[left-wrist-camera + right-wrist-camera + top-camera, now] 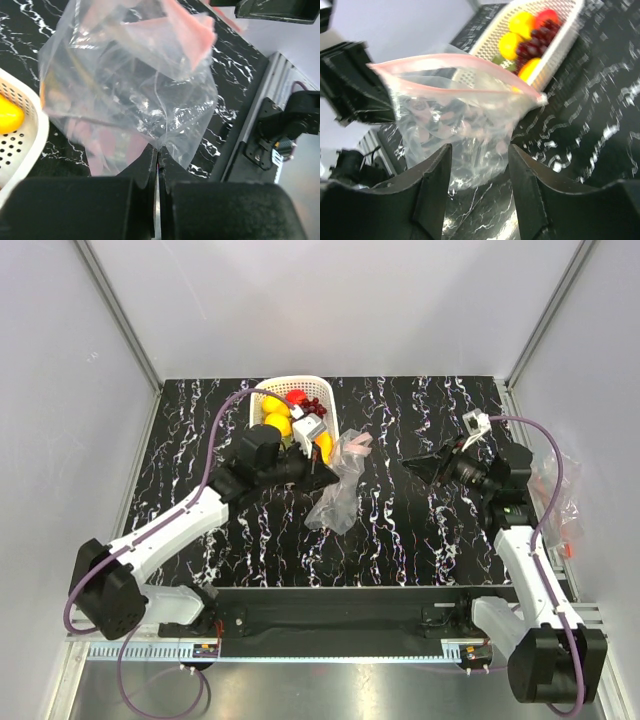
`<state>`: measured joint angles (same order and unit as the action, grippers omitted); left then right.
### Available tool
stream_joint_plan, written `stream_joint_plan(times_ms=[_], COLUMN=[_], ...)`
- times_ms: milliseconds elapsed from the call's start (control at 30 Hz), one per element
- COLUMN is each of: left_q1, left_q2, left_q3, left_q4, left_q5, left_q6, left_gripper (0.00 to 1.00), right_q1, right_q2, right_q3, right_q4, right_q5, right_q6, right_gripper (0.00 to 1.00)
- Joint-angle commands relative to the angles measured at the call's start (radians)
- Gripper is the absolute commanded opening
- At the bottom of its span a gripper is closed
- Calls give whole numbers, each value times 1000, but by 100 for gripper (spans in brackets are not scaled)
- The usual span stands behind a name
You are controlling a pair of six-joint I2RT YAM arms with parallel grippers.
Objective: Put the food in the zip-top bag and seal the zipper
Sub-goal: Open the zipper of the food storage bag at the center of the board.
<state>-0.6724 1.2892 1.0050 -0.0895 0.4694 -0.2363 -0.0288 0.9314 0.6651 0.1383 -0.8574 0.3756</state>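
Note:
The clear zip-top bag hangs crumpled just right of the white basket. My left gripper is shut on a pinched fold of its plastic. The bag's pink-red zipper gapes open along the mouth, facing my right gripper. That gripper is open, a short way right of the bag, with nothing between its fingers. The food lies in the basket: yellow lemons, a purple grape bunch, a red apple and an orange piece.
The basket rim with a lemon sits close to the left of my left fingers. More clear plastic lies off the table's right edge. Grey walls close in the back and both sides.

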Motion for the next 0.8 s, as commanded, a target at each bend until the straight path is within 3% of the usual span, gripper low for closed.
stream_joint_plan(times_ms=[0, 233, 333, 400, 433, 633, 767], left_q1=[4, 4, 4, 4, 4, 2, -6], left_q2=[-39, -76, -73, -70, -67, -41, -50], left_q3=[18, -80, -91, -105, -111, -112, -152], left_q4=[0, 86, 108, 126, 134, 93, 85], left_q5=[104, 195, 202, 210, 215, 152, 89], left_q6=[-15, -38, -38, -34, -31, 8, -3], left_gripper=[0, 0, 0, 0, 0, 0, 0], right_q1=[24, 73, 116, 157, 168, 176, 176], right_q2=[23, 84, 93, 93, 92, 61, 89], right_q3=[33, 51, 80, 112, 123, 148, 171], right_q4=[190, 204, 118, 16, -21, -187, -279], right_q5=[-89, -135, -89, 1, 102, 179, 257], right_q6=[-63, -90, -92, -95, -92, -103, 84], right_gripper=[57, 54, 55, 64, 64, 59, 61])
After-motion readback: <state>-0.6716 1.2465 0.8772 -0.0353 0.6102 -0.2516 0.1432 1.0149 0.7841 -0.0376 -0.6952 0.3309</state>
